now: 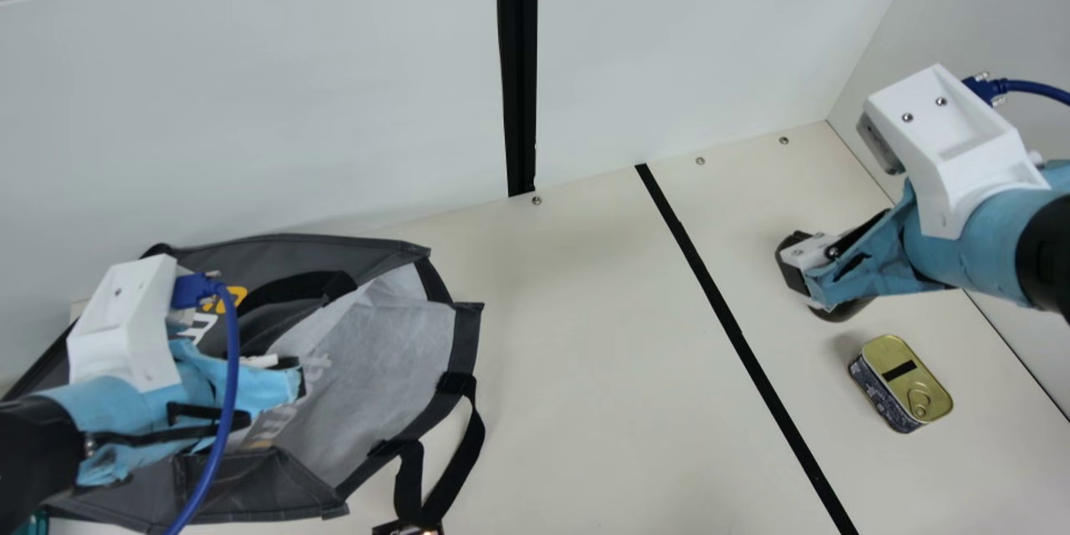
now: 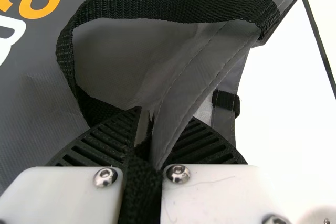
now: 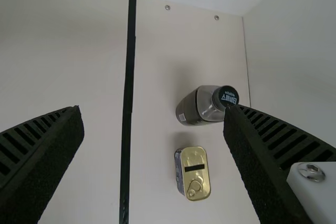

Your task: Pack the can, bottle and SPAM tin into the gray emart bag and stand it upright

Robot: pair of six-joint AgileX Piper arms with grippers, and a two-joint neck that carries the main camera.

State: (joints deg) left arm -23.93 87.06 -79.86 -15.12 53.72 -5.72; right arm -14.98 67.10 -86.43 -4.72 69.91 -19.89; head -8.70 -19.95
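Near the SPAM tin (image 3: 196, 174), a dark bottle (image 3: 191, 109) stands upright.

Count by the main view's clock face: one gray emart bag (image 1: 380, 359) at eight o'clock, with two black webbing handles (image 1: 473, 439); one black-capped bottle (image 3: 210, 106) and one pull-ring SPAM tin (image 1: 907, 376) toward four; one black tape line (image 1: 742, 343) running from two toward five; three table screws (image 1: 700, 160) between twelve and three.
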